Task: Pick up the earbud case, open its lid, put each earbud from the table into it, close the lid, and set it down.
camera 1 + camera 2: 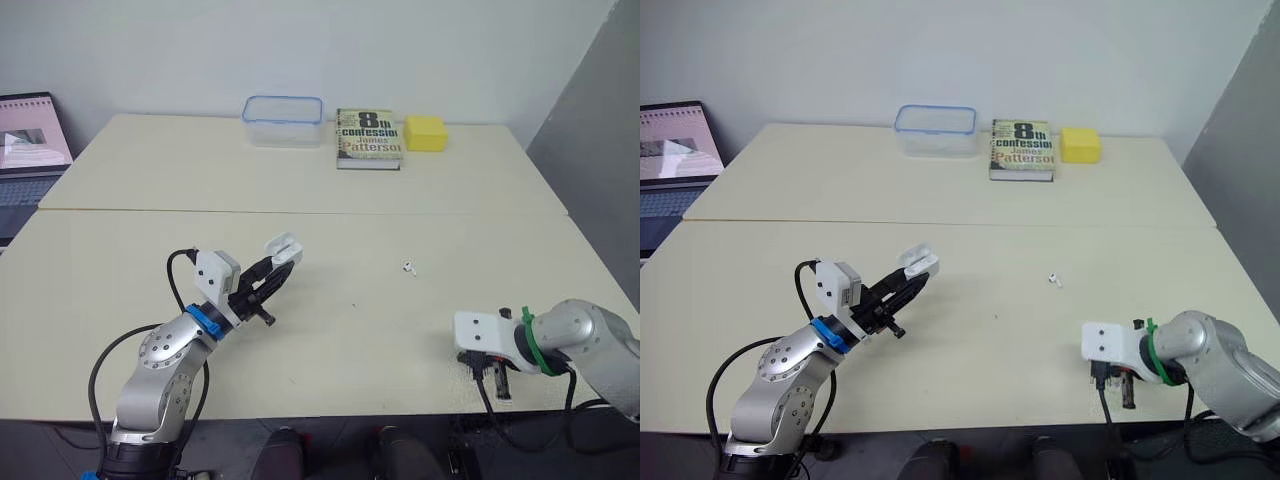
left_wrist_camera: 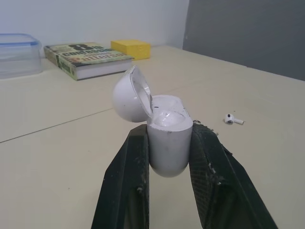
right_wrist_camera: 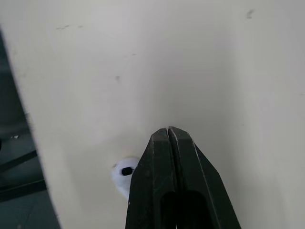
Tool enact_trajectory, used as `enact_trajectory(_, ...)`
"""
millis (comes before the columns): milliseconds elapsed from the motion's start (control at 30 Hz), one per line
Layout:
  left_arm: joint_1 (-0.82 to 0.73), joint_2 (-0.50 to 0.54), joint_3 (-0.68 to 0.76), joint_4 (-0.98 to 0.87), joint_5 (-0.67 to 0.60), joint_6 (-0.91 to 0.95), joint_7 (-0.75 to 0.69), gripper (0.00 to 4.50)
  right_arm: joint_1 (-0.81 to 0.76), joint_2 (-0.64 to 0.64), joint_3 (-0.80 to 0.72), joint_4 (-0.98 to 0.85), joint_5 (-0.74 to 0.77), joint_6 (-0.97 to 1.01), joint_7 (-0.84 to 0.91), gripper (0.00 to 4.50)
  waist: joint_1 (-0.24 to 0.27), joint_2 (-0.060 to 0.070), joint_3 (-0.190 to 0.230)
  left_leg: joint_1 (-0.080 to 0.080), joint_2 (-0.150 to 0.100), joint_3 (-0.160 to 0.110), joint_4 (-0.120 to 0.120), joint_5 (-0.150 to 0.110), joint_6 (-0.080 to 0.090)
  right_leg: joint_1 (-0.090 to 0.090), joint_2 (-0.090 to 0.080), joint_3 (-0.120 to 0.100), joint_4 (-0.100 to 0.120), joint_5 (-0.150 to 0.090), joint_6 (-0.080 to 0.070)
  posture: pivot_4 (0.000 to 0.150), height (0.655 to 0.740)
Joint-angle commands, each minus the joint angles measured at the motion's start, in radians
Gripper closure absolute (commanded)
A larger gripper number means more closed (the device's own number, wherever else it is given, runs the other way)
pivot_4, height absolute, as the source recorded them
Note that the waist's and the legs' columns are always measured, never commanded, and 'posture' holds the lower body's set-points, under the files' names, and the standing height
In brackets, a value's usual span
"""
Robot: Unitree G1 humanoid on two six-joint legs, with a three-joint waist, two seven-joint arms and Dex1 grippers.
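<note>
So that the earbud (image 1: 409, 268) can go in, left pincer (image 2: 169, 132) grips the earbud case (image 2: 167, 152) lid-open; right pincer (image 3: 167, 130) is closed.

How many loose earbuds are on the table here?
2. One small white earbud lies midway across the cream table; a second white earbud, partly hidden, sits by the right end effector at its front edge.

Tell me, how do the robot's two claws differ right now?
The left claw grips the earbud case, its lid open; the right claw is shut on nothing. The left claw reaches toward the middle of the table; the right claw sits by its near edge. Both have two black fingers.
</note>
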Motion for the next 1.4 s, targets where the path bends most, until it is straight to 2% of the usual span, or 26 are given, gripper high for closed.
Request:
enact_trajectory(33, -0.006, 0.000, 0.005, -0.027, 0.000, -0.018, 0.000, 3.73, -0.049, 0.029, -0.075, -0.011, 0.054, -0.017, 0.011, 4.50, 0.000, 0.002, 0.001, 0.000, 0.000, 0.000, 0.000, 0.000, 0.000, 0.000, 0.001, 0.000, 0.000, 0.000, 0.000, 0.150, 0.7400)
enact_trajectory(100, -0.004, 0.000, 0.004, -0.033, 0.000, -0.015, 0.003, 3.73, -0.064, 0.035, -0.121, -0.025, 0.105, 0.005, 0.031, 4.50, 0.000, 0.002, 0.001, 0.000, 0.000, 0.000, 0.000, -0.002, -0.002, 0.000, 0.004, 0.000, 0.000, 0.000, 0.000, 0.150, 0.7400)
enact_trajectory(167, -0.002, 0.000, 0.002, -0.038, -0.001, -0.012, 0.004, 3.73, -0.054, 0.006, -0.158, -0.049, 0.149, 0.011, 0.070, 3.91, 0.000, 0.002, 0.002, 0.000, 0.000, 0.000, 0.000, -0.002, -0.002, -0.001, 0.005, 0.000, 0.000, 0.000, -0.001, 0.150, 0.7400)
enact_trajectory(333, 0.003, 0.003, 0.000, -0.046, -0.005, -0.004, 0.004, 3.73, 0.023, -0.117, -0.234, -0.118, 0.224, 0.022, 0.152, 2.15, 0.004, 0.005, 0.003, 0.000, 0.001, 0.000, 0.000, -0.003, -0.002, -0.001, 0.006, 0.000, -0.001, -0.001, -0.001, 0.150, 0.7400)
enact_trajectory(500, 0.004, -0.001, -0.012, -0.058, -0.005, 0.005, 0.008, 3.73, 0.113, -0.164, -0.195, -0.079, 0.109, -0.034, 0.059, 0.33, 0.003, 0.005, 0.003, 0.000, 0.001, 0.001, 0.001, -0.003, -0.002, 0.000, 0.006, 0.001, 0.000, -0.001, -0.001, 0.150, 0.7400)
enact_trajectory(633, 0.007, 0.001, -0.014, -0.067, -0.008, 0.012, 0.007, 3.73, 0.134, -0.140, -0.171, -0.046, 0.069, -0.062, 0.020, 0.32, 0.002, 0.005, 0.003, 0.001, 0.001, 0.003, 0.001, -0.003, -0.002, -0.001, 0.006, 0.002, 0.000, -0.003, -0.006, 0.150, 0.7400)
enact_trajectory(933, 0.014, 0.005, -0.009, -0.096, -0.012, 0.039, 0.012, 3.73, 0.130, -0.122, -0.113, 0.010, 0.027, -0.148, 0.046, 0.32, 0.001, 0.006, 0.003, 0.001, 0.001, 0.003, 0.001, -0.003, -0.003, -0.001, 0.007, 0.002, 0.000, -0.001, -0.001, 0.150, 0.7400)
enact_trajectory(1300, 0.025, 0.007, -0.007, -0.102, -0.013, 0.044, 0.010, 3.73, 0.089, -0.077, -0.063, 0.031, 0.006, -0.128, 0.067, 0.32, 0.001, 0.006, 0.003, 0.001, 0.001, 0.003, 0.001, -0.003, -0.003, 0.000, 0.008, 0.002, 0.000, -0.001, -0.001, 0.150, 0.7400)
enact_trajectory(1400, 0.027, 0.009, -0.006, -0.102, -0.013, 0.044, 0.009, 3.73, 0.082, -0.076, -0.054, 0.028, 0.001, -0.114, 0.073, 0.90, 0.001, 0.006, 0.003, 0.001, 0.001, 0.003, 0.001, -0.003, -0.003, 0.000, 0.008, 0.003, 0.000, -0.001, -0.001, 0.150, 0.7400)
